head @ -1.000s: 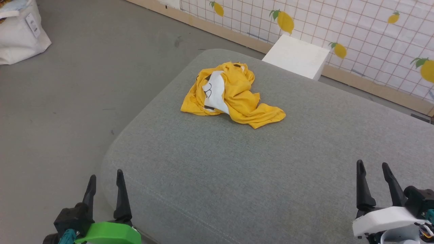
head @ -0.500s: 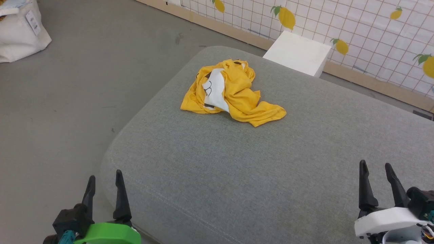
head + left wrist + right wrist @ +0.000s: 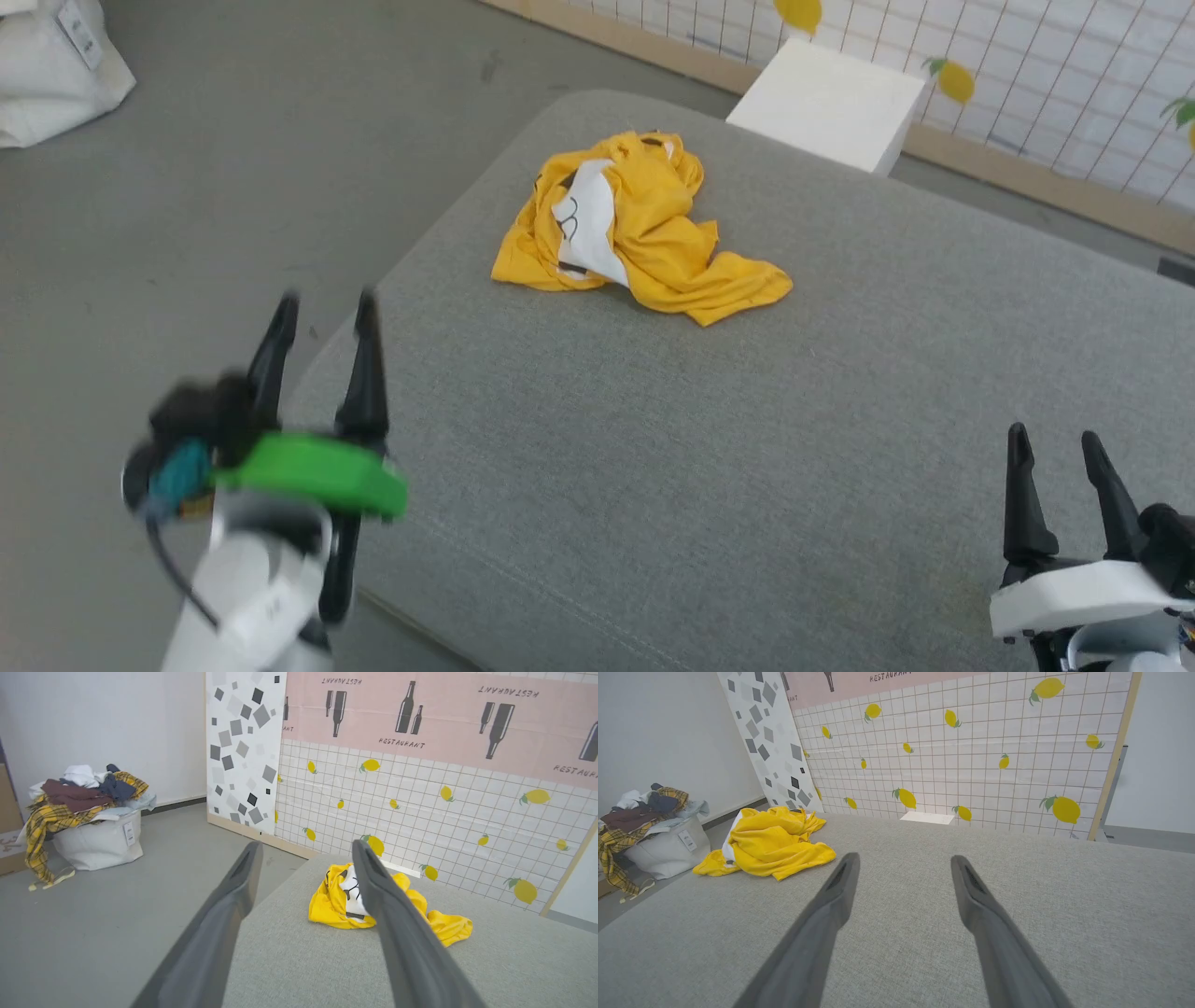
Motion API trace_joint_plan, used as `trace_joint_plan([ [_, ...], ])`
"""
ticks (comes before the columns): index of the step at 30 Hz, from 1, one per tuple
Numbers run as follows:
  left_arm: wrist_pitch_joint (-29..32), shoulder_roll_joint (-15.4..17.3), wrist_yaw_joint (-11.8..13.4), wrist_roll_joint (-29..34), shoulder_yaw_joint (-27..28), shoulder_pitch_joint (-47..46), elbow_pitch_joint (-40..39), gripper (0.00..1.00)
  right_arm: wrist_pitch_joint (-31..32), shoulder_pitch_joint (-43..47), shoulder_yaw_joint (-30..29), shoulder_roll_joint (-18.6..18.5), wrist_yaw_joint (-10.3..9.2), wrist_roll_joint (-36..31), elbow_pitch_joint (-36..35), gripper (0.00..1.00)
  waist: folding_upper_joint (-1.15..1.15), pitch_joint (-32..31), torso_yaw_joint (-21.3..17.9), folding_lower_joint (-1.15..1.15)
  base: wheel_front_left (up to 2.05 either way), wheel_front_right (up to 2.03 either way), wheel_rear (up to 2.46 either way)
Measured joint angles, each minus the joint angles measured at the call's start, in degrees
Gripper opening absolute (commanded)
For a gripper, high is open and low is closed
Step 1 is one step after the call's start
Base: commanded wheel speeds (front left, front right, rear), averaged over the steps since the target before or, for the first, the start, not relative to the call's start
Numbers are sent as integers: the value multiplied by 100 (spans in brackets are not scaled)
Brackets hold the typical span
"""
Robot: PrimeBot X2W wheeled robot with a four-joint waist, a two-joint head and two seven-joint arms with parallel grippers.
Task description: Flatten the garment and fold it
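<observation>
The garment (image 3: 635, 229), a bright yellow T-shirt with a white printed patch, lies crumpled in a heap at the far left of the grey padded surface (image 3: 747, 448). It also shows ahead in the left wrist view (image 3: 336, 900) and at the left of the right wrist view (image 3: 770, 844). My left gripper (image 3: 327, 308) is raised over the surface's left edge, open and empty, well short of the garment. My right gripper (image 3: 1055, 443) stands open and empty near the front right corner. Both wrist views show open fingers (image 3: 238, 891) (image 3: 840, 886) holding nothing.
A white box (image 3: 826, 103) stands behind the surface by the lemon-printed wall (image 3: 1027, 56). A white bag (image 3: 98, 835) heaped with clothes sits on the grey floor (image 3: 233, 168) to the left. The surface's rounded left edge drops off beside my left gripper.
My left arm has risen and reached forward toward the garment. The head camera has tilted down a little. The right gripper and the garment have stayed put.
</observation>
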Motion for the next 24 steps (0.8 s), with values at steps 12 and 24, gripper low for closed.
trace_joint_plan([
  [12, 1948, 923, -374, -397, -238, -2574, 711, 100, 326, -387, 240, 0, 0, -335, -723, 100, 0, 682, -333, 0, 0, 0, 0],
  [24, 3120, 1551, -423, -1117, -237, -3923, 1815, 100, 916, -544, 394, 1, -1, -593, -1733, 100, 0, 1584, -1040, 1, 0, 0, 0],
])
